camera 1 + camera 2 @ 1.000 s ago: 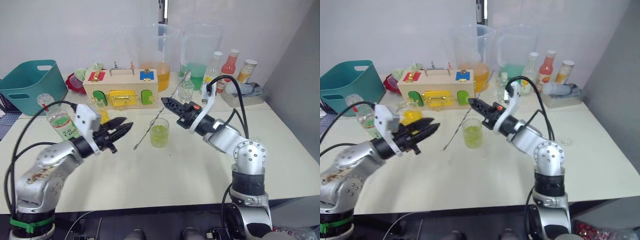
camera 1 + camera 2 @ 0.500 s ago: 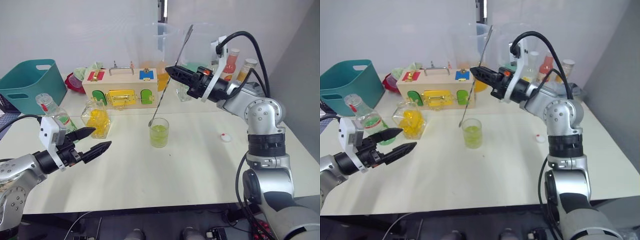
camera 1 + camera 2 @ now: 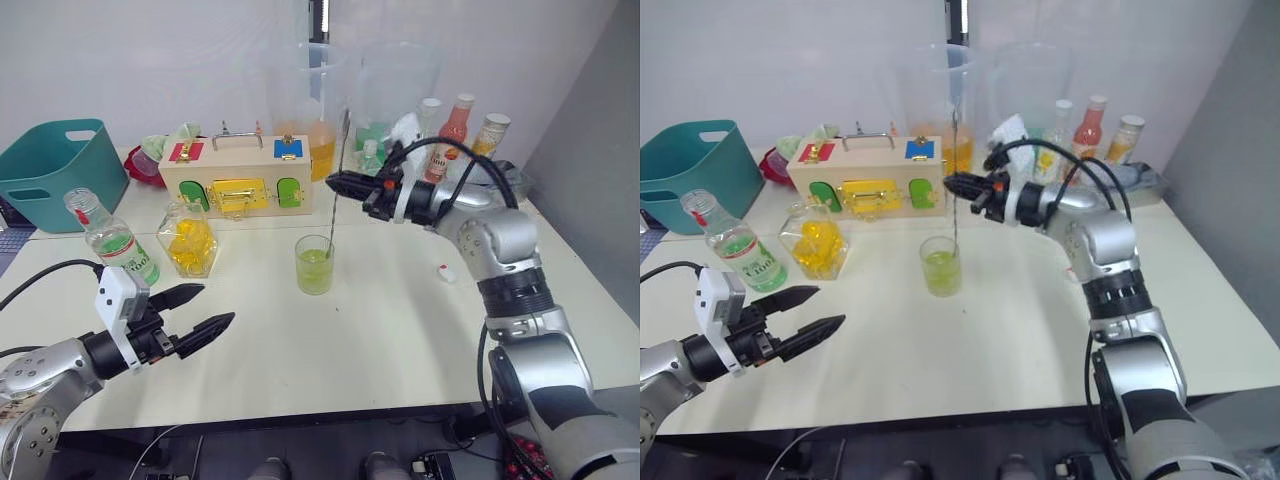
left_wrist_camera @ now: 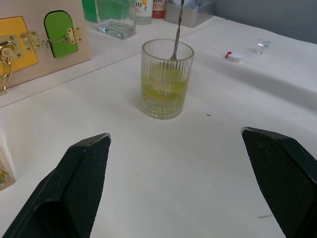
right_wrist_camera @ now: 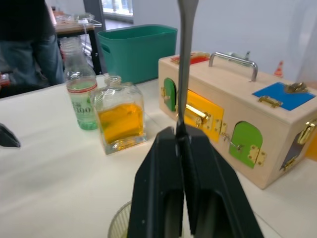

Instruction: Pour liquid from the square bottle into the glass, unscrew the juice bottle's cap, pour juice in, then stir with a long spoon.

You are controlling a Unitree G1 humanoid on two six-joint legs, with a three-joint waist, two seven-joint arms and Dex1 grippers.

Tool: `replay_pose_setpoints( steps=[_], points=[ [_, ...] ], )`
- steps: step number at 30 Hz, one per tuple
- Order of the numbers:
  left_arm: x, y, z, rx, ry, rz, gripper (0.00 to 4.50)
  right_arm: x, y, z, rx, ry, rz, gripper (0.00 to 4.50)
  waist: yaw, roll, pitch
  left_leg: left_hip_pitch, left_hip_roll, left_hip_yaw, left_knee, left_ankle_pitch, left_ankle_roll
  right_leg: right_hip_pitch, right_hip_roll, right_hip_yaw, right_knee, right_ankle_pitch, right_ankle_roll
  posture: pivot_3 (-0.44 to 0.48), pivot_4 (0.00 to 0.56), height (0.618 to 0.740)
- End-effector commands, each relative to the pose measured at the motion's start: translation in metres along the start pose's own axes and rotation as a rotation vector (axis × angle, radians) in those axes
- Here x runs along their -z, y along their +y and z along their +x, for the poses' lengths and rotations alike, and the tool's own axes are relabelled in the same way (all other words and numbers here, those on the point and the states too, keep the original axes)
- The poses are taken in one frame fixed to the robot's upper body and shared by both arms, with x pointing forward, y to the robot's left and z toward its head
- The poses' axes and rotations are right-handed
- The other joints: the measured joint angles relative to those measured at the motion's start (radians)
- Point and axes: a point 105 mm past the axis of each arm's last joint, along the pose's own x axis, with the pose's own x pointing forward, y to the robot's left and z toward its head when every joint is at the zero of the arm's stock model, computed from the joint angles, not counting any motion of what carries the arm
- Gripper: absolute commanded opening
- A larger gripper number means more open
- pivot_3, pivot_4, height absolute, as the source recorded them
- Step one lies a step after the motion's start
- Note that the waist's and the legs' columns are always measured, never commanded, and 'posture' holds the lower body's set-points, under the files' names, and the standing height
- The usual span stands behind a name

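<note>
The long spoon (image 3: pixel 338 180) stands nearly upright, bowl end down in the glass (image 3: pixel 316 265) of yellow-green liquid, handle up. The right gripper (image 3: pixel 335 182) is clamped on its shaft above the glass. The left gripper (image 3: pixel 205 310) hovers low over the table (image 3: pixel 400 330), its 2 fingers spread wide (holding nothing).

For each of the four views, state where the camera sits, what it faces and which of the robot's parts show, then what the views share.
Left eye view: on the head, looking forward and down at the table; both arms show, the right claw holding the long spoon.
Right eye view: its stereo twin, same scene, with the open left claw.
Left wrist view: on the left wrist, facing the glass between its two fingers.
Right wrist view: on the right wrist, facing the square bottle and juice bottle past its shut fingers.
Shared: the glass and spoon.
</note>
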Motion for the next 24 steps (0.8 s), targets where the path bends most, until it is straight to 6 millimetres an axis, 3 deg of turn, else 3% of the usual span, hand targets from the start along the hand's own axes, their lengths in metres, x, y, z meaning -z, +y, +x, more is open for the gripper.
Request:
replay_pose_setpoints(
  steps=[1, 4, 15, 24],
  points=[
    [-0.008, -0.002, 0.001, 0.009, -0.021, 0.052, 4.48, -0.008, 0.011, -0.001, -0.052, -0.009, -0.050, 0.00, 0.001, 0.000, 0.000, 0.000, 0.000, 0.000, 0.000, 0.000, 0.000, 0.000, 0.000, 0.000, 0.000, 0.000, 0.000, 0.000, 0.150, 0.740],
    [-0.006, -0.002, 0.001, 0.010, -0.015, 0.053, 4.48, -0.007, 0.021, -0.001, -0.086, -0.010, -0.035, 0.00, 0.002, 0.000, 0.000, 0.000, 0.000, 0.000, 0.000, 0.000, 0.000, 0.000, 0.000, 0.000, 0.000, 0.000, 0.000, 0.000, 0.150, 0.740],
    [0.002, -0.002, 0.003, 0.034, 0.007, 0.056, 4.48, -0.011, 0.025, 0.010, -0.060, -0.077, 0.028, 0.00, -0.002, 0.000, 0.000, 0.001, 0.001, 0.001, 0.000, 0.000, 0.000, 0.000, 0.001, 0.001, 0.001, 0.000, 0.000, 0.000, 0.150, 0.740],
    [-0.001, -0.001, 0.005, 0.039, 0.013, 0.075, 4.48, -0.016, 0.018, 0.022, -0.008, -0.089, -0.084, 0.00, 0.000, 0.000, 0.000, 0.001, 0.000, 0.002, 0.000, 0.000, 0.000, 0.000, 0.001, 0.002, 0.001, 0.000, 0.000, 0.000, 0.150, 0.740]
  ],
)
